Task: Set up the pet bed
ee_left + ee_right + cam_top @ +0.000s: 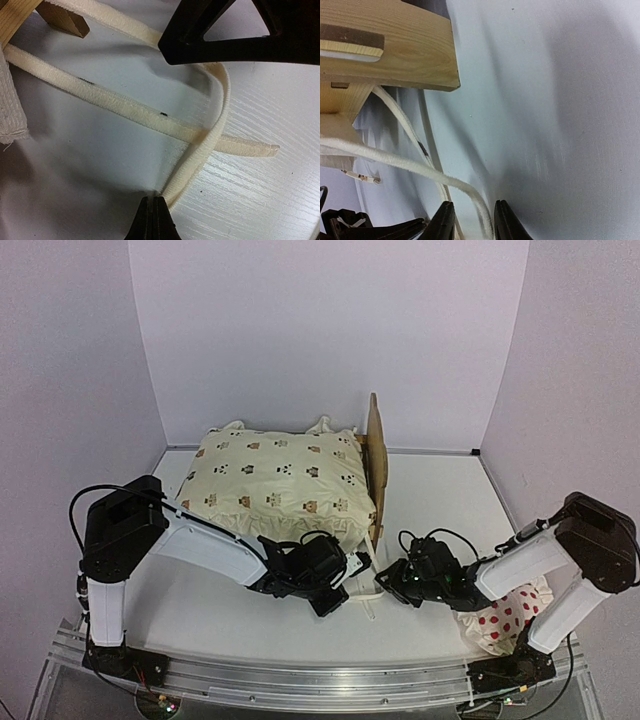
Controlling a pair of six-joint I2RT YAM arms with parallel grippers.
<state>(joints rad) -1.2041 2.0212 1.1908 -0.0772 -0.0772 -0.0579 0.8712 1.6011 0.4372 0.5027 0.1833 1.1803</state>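
The pet bed stands at the back middle, its plywood headboard at the right end. The cream ruffled cover lies over it. Its cream tie straps trail on the table by the bed's near corner. My left gripper sits at that corner; in the left wrist view it is shut, with one curved strap ending at its tips. My right gripper is close beside it, open, with a strap running down between its fingers.
The white red-dotted pillow lies at the near right under my right arm. White walls enclose the table on three sides. The right gripper's black finger crosses the top of the left wrist view.
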